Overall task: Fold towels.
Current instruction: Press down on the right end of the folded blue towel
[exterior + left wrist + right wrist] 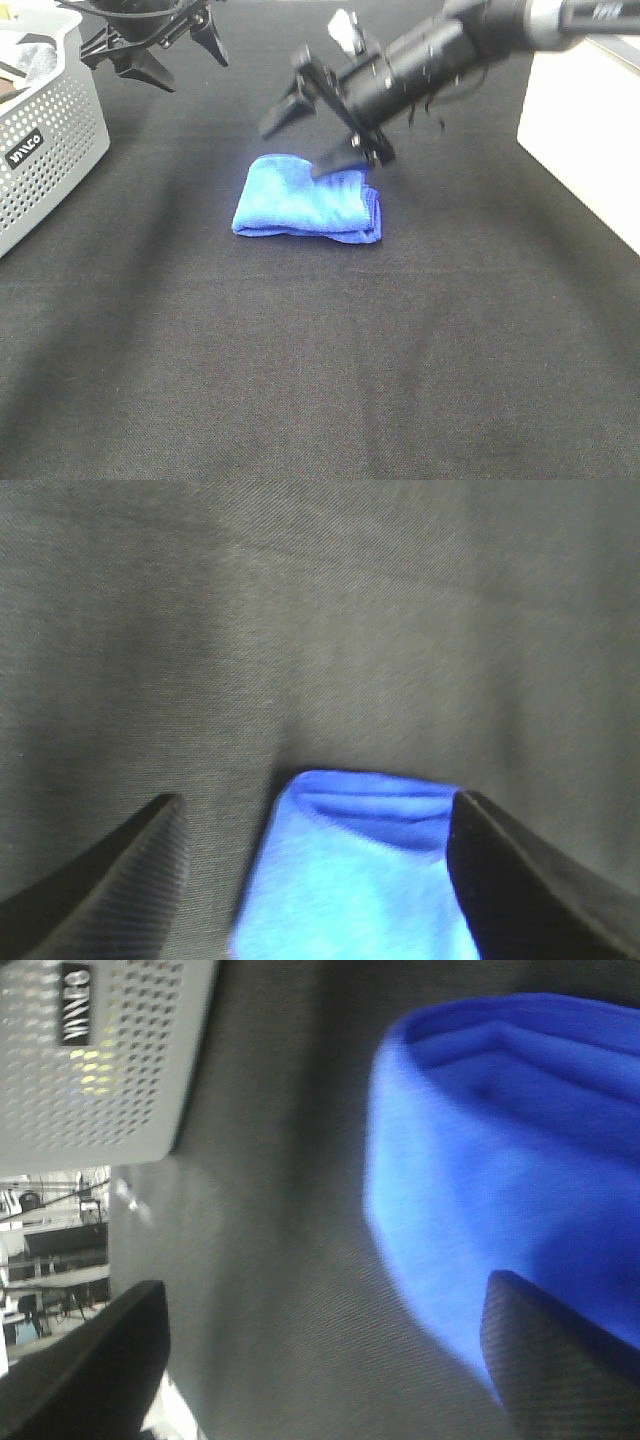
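A blue towel (308, 200) lies folded into a small rectangle on the black table. It also shows in the left wrist view (355, 870) and the right wrist view (500, 1170). My right gripper (305, 135) is open well above the towel's far edge, one fingertip (338, 157) over the towel's far right corner and the other raised to the left. It holds nothing. My left gripper (175, 55) is open and empty, raised at the far left, well away from the towel.
A grey perforated basket (50, 140) stands at the left edge, also in the right wrist view (100, 1050). A white box (585, 130) stands at the right edge. The black table cloth (320, 360) spreads in front of the towel.
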{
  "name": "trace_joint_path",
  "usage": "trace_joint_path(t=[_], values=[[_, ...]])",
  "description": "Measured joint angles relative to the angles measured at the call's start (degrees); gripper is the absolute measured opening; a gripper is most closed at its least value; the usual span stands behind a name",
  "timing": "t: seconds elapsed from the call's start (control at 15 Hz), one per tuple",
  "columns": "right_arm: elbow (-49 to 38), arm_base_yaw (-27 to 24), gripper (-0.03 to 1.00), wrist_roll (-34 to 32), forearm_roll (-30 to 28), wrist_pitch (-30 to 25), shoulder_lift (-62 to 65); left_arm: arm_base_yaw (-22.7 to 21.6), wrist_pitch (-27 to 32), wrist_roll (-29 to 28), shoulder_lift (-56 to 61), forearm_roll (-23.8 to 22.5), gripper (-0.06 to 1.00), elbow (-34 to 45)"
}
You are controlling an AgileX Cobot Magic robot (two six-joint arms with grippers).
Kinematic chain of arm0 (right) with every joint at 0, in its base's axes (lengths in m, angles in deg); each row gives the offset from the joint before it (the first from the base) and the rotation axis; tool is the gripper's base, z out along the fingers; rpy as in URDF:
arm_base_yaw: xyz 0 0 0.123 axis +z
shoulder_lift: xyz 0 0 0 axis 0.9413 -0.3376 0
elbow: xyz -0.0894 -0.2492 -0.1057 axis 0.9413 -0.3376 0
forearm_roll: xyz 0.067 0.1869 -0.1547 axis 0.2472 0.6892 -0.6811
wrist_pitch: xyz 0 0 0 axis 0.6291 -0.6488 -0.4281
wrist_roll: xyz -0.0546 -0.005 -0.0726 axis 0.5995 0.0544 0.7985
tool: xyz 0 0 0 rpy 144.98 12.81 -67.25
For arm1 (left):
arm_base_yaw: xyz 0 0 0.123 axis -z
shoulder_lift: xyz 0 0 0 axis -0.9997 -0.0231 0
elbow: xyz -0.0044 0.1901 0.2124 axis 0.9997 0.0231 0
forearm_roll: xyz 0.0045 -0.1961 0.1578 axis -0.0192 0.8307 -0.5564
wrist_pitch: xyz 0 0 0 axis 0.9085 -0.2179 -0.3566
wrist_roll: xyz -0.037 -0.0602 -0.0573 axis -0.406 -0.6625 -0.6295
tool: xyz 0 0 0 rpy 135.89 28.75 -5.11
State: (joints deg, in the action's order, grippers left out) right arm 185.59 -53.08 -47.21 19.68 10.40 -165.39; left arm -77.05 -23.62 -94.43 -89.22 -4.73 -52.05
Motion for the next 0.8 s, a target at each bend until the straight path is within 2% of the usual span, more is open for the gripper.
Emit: trace_joint_path(t=[0.27, 0.67, 0.73, 0.8], values=[[0.0, -3.9, 0.79, 0.2, -4.0, 1.4, -3.6, 0.0, 0.0, 0.4, 0.0, 0.0, 0.69, 0.0], [0.0, -4.1, 0.78, -0.1, -9.5, 1.1, -1.7, 0.0, 0.5, 0.5, 0.0, 0.0, 0.69, 0.0], [0.0, -4.1, 0.78, -0.5, -11.5, 0.3, -0.5, 0.0, 1.5, 0.9, 0.0, 0.0, 0.69, 0.0], [0.0, -4.1, 0.78, -2.7, -16.7, -0.6, 1.4, 0.0, 3.2, 1.5, 0.3, -0.4, 0.69, 0.0]])
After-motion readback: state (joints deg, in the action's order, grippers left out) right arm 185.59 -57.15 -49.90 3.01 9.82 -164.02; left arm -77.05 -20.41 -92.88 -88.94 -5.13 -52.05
